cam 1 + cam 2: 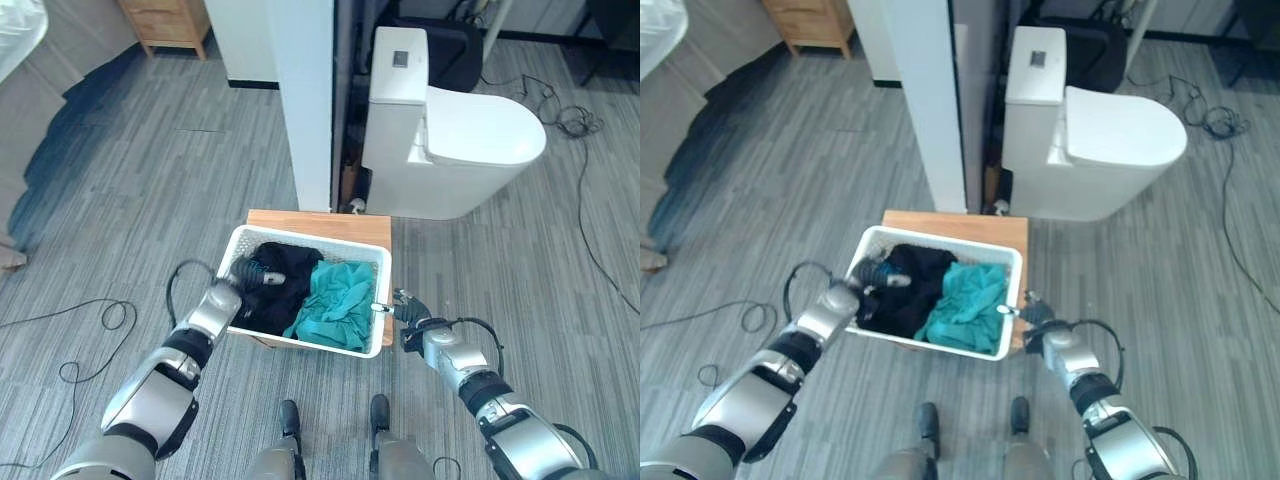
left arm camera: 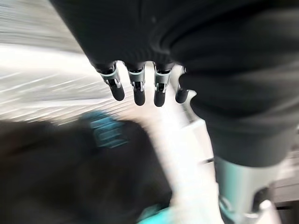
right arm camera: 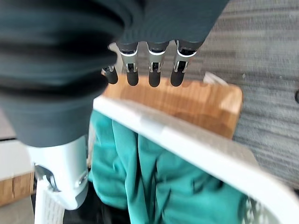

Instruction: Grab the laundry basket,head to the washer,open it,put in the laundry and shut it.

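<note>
The white laundry basket (image 1: 365, 268) sits on a low wooden desk (image 1: 330, 221), loaded with a black garment (image 1: 278, 283) on the robot's left side and a teal garment (image 1: 335, 298) on the right. The left hand (image 1: 243, 272) is at the basket's left rim, over the black cloth; the right hand (image 1: 405, 308) is at the right rim, near its middle. In both wrist views the fingers (image 3: 152, 74) hang straight and apart, closed on nothing, so I judge the basket is not yet grasped. Whether the left fingers (image 2: 138, 91) touch the rim or the cloth is hard to tell.

The chief risk is an uneven lift. The right hand sits about midway along its side, as does the left, but one end could rise first, tipping the basket and spilling the clothes. The basket overhangs the front edge of the desk, so a push rather than a hold could slide it off. The left fingers might also catch the black garment instead of the rim.

The desk stands on grey wood-grain flooring (image 1: 150, 200). Just beyond it are a white pillar (image 1: 305, 100) and a white toilet (image 1: 450, 140); a wooden cabinet (image 1: 170, 22) stands well apart, far left.
</note>
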Available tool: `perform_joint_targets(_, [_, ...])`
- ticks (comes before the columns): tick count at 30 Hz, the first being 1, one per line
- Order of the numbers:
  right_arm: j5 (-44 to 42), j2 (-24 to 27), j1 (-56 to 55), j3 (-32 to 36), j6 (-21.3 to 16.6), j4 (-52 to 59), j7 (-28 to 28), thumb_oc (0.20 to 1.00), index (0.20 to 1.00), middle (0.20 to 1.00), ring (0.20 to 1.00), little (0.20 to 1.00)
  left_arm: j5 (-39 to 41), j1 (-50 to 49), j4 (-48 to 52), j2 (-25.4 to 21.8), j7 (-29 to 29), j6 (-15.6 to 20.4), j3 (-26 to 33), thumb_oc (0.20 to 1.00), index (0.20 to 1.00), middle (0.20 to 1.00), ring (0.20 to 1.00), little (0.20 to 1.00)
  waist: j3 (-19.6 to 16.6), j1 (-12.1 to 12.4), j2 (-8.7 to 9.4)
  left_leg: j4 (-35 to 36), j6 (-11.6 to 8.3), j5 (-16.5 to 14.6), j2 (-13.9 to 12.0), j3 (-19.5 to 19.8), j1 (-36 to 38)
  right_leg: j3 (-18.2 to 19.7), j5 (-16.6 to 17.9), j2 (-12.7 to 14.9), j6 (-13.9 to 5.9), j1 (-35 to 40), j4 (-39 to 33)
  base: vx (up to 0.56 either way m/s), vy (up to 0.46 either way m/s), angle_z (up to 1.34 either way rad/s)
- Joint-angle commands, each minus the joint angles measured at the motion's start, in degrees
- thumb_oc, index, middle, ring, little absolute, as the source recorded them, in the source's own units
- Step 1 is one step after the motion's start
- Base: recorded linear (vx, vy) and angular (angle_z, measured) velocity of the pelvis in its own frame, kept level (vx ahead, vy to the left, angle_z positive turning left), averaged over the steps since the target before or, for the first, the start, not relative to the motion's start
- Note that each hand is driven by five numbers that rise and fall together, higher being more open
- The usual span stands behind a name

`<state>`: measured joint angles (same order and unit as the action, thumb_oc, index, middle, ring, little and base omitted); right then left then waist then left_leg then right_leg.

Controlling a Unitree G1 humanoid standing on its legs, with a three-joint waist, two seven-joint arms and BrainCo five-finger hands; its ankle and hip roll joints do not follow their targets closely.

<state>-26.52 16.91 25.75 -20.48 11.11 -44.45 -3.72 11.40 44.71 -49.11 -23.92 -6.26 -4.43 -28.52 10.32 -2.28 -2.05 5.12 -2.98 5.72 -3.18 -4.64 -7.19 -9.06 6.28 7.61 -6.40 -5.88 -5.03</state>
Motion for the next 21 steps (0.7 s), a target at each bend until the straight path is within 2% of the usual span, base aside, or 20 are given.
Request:
perform_joint_targets(1, [-3.97,-1.54,0.71,1.65,-1.30,-1.43,1.73,1.000,1.000,1.000,1.000,1.000,2.64,7.74,-5.30,-3.99,-2.16,1.66,-1.36,1.000,1.000,1.000,1.000,1.000,0.28,1.64,2.37,-0.12,0.05,-3.63,1.94,1.80,1.22,-0.20,1.86,7.65,-7.53,0.18,0.03,-0.01,-0.007,0.18])
perform_joint_targets(8, [-7.37,-1.81,-0.30,0.61,-1.35,-1.46,3.14,1.000,1.000,1.000,1.000,1.000,1.66,12.49,-8.93,-6.55,-4.08,1.41,-1.15,1.000,1.000,1.000,1.000,1.000,0.70,2.18,4.07,-0.12,-0.21,-2.89,2.23,2.15,-1.05,-0.75,2.44,7.84,-7.70,-1.51,0.03,-0.02,-0.016,0.09])
perform_joint_targets(15, [-9.00,0.31,-0.96,-0.70,-1.66,0.75,4.50,1.000,1.000,1.000,1.000,1.000,-0.32,14.81,-18.81,-8.17,-4.47,0.79,-1.01,1.000,1.000,1.000,1.000,1.000,0.66,1.33,5.91,-0.12,-0.68,-2.44,1.58,1.03,-2.17,0.24,2.74,7.45,-7.51,-3.19,0.03,0.00,-0.008,0.00])
perform_joint_targets(21, [-8.79,0.85,-1.74,-0.49,-2.03,1.46,5.39,1.000,1.000,1.000,1.000,1.000,-0.34,14.78,-21.55,-8.58,-4.49,1.05,0.19,1.000,1.000,1.000,1.000,1.000,0.95,0.82,6.99,-0.12,-0.73,-2.54,1.28,0.42,-2.39,1.06,2.92,7.17,-7.57,-4.13,0.03,0.00,-0.005,-0.05])
